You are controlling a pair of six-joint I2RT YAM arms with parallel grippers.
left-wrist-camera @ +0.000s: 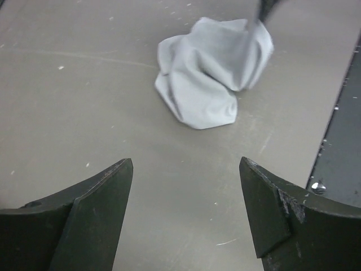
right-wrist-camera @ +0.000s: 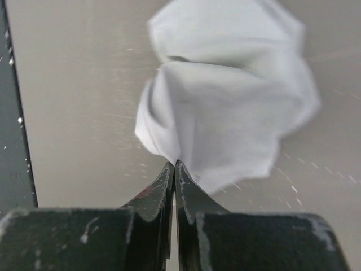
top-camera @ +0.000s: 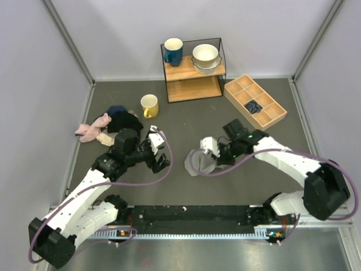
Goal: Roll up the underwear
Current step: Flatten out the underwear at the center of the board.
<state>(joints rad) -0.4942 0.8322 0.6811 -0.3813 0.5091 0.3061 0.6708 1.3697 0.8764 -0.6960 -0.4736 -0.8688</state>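
Note:
The underwear point(top-camera: 198, 164) is a crumpled light grey cloth near the table's middle. It also shows in the left wrist view point(left-wrist-camera: 208, 73) and in the right wrist view point(right-wrist-camera: 225, 107). My right gripper point(right-wrist-camera: 175, 164) is shut on an edge of the cloth, which hangs bunched from its tips; in the top view the right gripper point(top-camera: 215, 153) is at the cloth's right side. My left gripper point(left-wrist-camera: 186, 169) is open and empty, with bare table between its fingers and the cloth ahead of it. In the top view the left gripper point(top-camera: 163, 162) is left of the cloth.
A yellow mug point(top-camera: 149, 105) and a pile of dark and pink clothes point(top-camera: 107, 125) lie at the left. A wooden shelf point(top-camera: 193, 70) holds a blue mug point(top-camera: 173, 51) and bowls point(top-camera: 206, 57). A divided wooden tray point(top-camera: 255, 100) holds a dark blue bundle point(top-camera: 253, 106).

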